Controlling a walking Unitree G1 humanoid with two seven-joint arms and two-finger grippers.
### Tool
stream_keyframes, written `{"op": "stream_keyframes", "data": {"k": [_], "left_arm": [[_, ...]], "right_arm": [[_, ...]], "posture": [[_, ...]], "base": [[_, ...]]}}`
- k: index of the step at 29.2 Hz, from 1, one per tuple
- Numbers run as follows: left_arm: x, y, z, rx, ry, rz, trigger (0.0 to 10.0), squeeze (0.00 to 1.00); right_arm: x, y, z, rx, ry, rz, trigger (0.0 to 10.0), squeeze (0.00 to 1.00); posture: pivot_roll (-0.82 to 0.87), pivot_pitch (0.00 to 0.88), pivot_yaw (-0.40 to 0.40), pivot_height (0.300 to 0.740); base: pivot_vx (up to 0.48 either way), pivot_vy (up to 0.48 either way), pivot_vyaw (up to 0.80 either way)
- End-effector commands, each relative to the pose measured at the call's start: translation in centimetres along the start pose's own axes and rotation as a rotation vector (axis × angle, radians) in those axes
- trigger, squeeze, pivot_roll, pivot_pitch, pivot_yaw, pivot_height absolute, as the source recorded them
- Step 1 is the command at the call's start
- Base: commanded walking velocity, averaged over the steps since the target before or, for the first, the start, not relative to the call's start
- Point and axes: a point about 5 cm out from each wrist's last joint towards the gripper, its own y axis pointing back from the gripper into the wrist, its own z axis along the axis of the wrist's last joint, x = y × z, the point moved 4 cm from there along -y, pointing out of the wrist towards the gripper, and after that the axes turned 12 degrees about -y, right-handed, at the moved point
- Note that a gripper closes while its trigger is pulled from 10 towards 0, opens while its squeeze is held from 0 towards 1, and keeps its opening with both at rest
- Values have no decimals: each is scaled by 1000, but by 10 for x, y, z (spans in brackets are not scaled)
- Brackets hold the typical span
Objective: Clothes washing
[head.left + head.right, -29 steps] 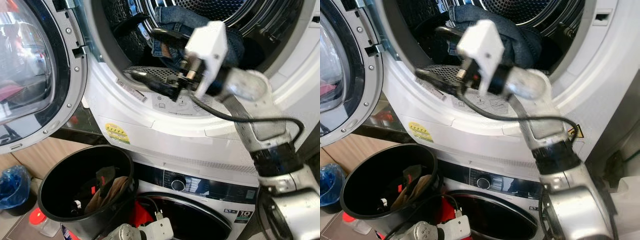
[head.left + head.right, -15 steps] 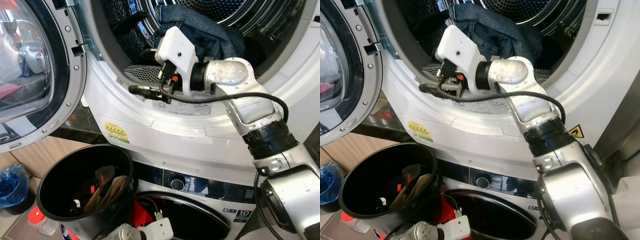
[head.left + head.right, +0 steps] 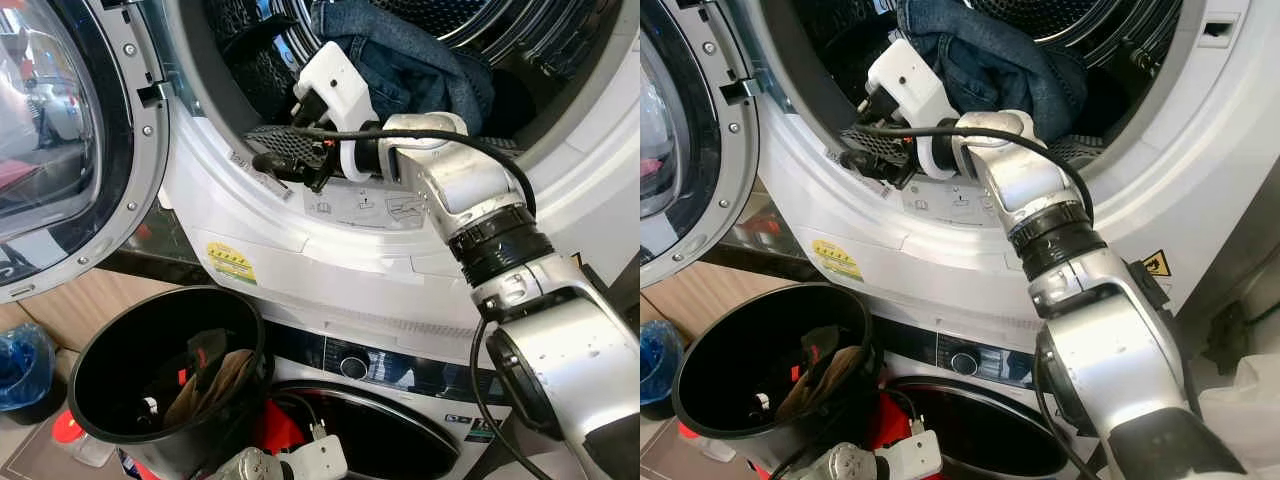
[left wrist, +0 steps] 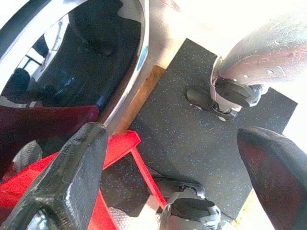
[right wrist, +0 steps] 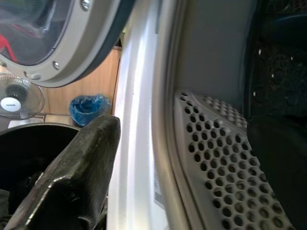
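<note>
Two front-loading machines stand stacked: an upper machine (image 3: 300, 240) with its round door (image 3: 70, 150) swung open to the robot's left, and a lower machine (image 3: 400, 400) beneath it with a shut dark door. Inside the upper drum (image 3: 1040, 20) lies one piece of blue denim clothing (image 3: 410, 60), bunched toward the front of the opening. One black bucket (image 3: 170, 370) stands low on the left, before the lower machine, holding a few crumpled items, tan, black and red, too jumbled to count. One blue bag (image 3: 25, 365) sits farther left by the wooden wall. The right gripper (image 3: 285, 165) reaches across the lower rim of the upper door opening, its two black fingers spread apart and empty beside the perforated grey filter panel (image 5: 225, 158). Half a second ago the same arm was less bent and its wrist sat a little farther right. The left gripper (image 4: 168, 163) hangs low with fingers wide open over a speckled dark mat (image 4: 201, 120) and something red.
</note>
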Motion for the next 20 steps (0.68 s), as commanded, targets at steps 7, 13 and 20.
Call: {"op": "stream_keyframes", "data": {"k": [7, 13, 20], "left_arm": [[-3, 1, -6, 25, 12, -8, 10000, 0], [-4, 1, -7, 27, 12, -11, 10000, 0], [-3, 2, -8, 29, 16, -5, 10000, 0]], "right_arm": [[-25, 7, 3, 47, 43, -150, 10000, 0], [-53, 19, -9, 112, 145, -321, 10000, 0], [-63, 24, 13, 72, 236, -440, 10000, 0]], "posture": [[-120, 0, 80, 740], [-119, 0, 78, 740], [-110, 0, 77, 740]], "base": [[0, 0, 0], [0, 0, 0], [0, 0, 0]]}}
